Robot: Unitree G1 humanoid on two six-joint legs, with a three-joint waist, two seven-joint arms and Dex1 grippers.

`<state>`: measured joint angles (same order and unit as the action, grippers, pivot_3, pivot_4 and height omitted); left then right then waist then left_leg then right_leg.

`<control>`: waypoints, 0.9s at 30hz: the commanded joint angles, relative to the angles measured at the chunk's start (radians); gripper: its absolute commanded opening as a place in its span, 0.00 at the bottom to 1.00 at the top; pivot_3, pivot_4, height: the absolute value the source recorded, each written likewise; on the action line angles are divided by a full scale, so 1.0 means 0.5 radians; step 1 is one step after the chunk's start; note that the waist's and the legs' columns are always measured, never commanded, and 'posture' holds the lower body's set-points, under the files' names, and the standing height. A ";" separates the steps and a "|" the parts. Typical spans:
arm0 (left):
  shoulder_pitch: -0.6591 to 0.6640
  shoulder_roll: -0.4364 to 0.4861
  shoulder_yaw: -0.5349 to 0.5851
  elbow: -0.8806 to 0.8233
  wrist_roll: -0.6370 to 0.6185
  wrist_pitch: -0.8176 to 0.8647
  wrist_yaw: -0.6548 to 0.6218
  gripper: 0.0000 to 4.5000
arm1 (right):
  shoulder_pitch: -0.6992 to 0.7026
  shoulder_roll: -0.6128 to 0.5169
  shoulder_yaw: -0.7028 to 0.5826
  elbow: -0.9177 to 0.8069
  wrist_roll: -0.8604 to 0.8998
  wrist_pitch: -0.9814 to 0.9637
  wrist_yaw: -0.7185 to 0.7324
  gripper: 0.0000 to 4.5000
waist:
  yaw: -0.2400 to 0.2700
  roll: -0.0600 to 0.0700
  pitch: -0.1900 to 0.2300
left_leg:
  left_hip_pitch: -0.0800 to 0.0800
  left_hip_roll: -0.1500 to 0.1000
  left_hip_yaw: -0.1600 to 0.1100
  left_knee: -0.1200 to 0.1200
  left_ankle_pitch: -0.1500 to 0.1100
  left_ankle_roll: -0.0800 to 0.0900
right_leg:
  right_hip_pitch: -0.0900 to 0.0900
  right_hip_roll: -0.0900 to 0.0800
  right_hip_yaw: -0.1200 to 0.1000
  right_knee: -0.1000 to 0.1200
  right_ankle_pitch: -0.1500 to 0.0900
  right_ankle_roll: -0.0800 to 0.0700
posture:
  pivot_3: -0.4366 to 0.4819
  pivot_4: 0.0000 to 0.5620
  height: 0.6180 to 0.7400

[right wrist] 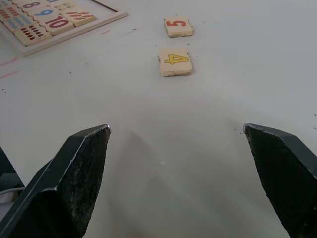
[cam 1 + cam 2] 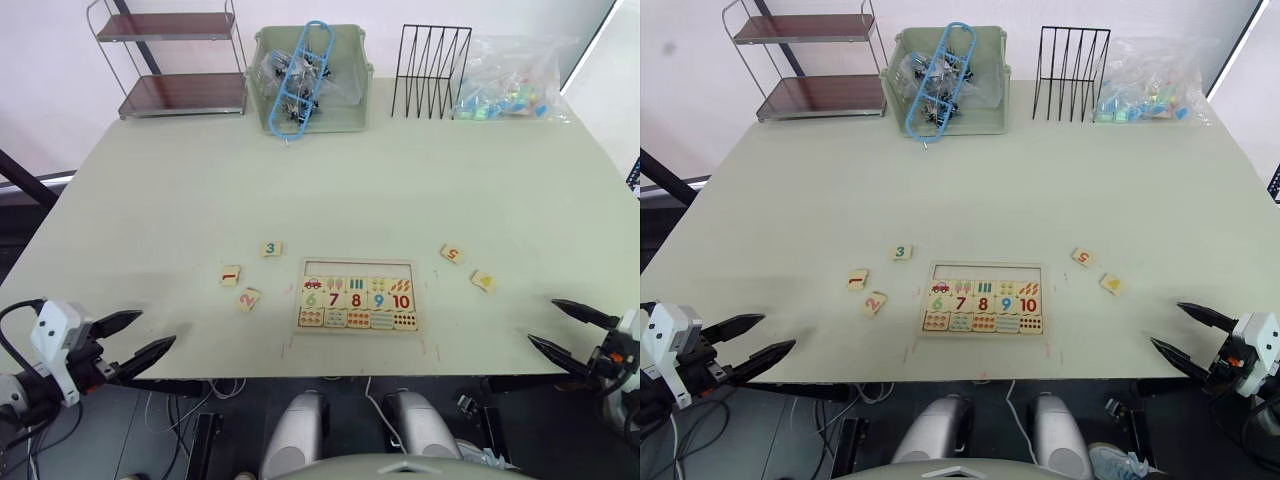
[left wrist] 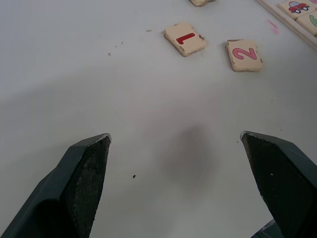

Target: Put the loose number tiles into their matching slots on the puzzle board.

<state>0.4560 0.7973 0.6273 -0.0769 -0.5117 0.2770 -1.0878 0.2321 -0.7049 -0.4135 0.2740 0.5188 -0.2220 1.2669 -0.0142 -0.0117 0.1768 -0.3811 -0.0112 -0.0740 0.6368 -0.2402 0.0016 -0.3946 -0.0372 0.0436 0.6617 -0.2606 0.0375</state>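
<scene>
Your left pincer (image 2: 140, 337) hangs spread at the counter's (image 2: 300, 180) near edge, holding nothing. Ahead of it lie tiles 1 (image 2: 230, 275), 2 (image 2: 249, 298) and 3 (image 2: 271, 248), left of the puzzle board (image 2: 357, 294), whose far-row slots (image 2: 358, 268) are bare. Tiles 5 (image 2: 452, 254) and 4 (image 2: 484, 281) lie right. Your right pincer (image 2: 558, 327) is likewise spread, unladen.

On the worktop (image 2: 150, 190) the puzzle board (image 2: 357, 295) lies near the front edge. Left of it lie tiles 1 (image 2: 230, 275), 2 (image 2: 248, 298) and 3 (image 2: 271, 248). Right of it lie tiles 5 (image 2: 452, 254) and 4 (image 2: 484, 281).
</scene>
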 commanded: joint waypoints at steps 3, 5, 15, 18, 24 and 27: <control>-0.008 -0.036 0.034 -0.001 -0.034 -0.030 -0.005 0.99 | -0.063 -0.019 -0.095 -0.017 0.086 0.005 0.005 1.00 | -0.002 0.000 0.000 | 0.000 0.000 0.001 0.000 0.000 0.000 | 0.000 0.000 0.001 0.000 0.000 0.000 | 0.48 0.27 1.00; -0.008 -0.046 0.039 -0.001 -0.038 -0.031 -0.011 0.99 | -0.073 -0.017 -0.091 -0.039 0.097 0.024 -0.006 1.00 | -0.002 -0.001 0.000 | 0.001 0.000 0.002 0.000 0.000 0.000 | 0.000 0.000 0.001 0.001 0.000 0.000 | 0.48 0.27 1.00; -0.046 -0.091 0.030 -0.007 -0.039 -0.081 0.002 0.99 | -0.096 0.016 -0.068 -0.106 0.117 0.049 -0.052 1.00 | 0.002 -0.003 0.000 | 0.000 0.000 0.000 0.000 0.000 0.000 | 0.000 0.000 0.000 0.000 0.002 -0.003 | 0.48 0.27 1.00; -0.018 -0.159 0.038 -0.114 -0.059 -0.052 0.076 0.99 | -0.095 0.026 -0.089 -0.109 0.151 0.070 -0.064 1.00 | 0.002 -0.003 0.000 | 0.000 0.000 0.000 0.000 0.000 0.000 | 0.000 0.000 0.000 0.000 0.002 -0.003 | 0.48 0.27 1.00; 0.140 -0.385 0.096 -0.545 -0.232 0.179 0.380 0.99 | -0.021 -0.002 -0.124 -0.280 0.272 0.203 0.002 1.00 | 0.002 -0.004 0.001 | -0.001 0.000 -0.001 0.000 0.000 0.000 | 0.000 -0.002 0.003 -0.001 0.005 0.000 | 0.48 0.27 1.00; 0.091 -0.471 0.090 -0.628 -0.278 0.260 0.585 0.99 | 0.018 -0.007 -0.101 -0.408 0.347 0.295 0.087 1.00 | 0.006 -0.004 0.001 | -0.001 0.006 -0.002 0.001 0.000 0.000 | 0.002 0.000 0.000 0.001 0.001 0.004 | 0.48 0.27 1.00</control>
<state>0.5095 0.5715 0.6409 -0.3449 -0.6257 0.3901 -0.8521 0.2315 -0.6946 -0.4479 0.1237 0.6517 -0.0961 1.2838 -0.0113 -0.0135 0.1773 -0.3816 -0.0077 -0.0748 0.6375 -0.2403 0.0018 -0.3933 -0.0368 0.0431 0.6623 -0.2601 0.0396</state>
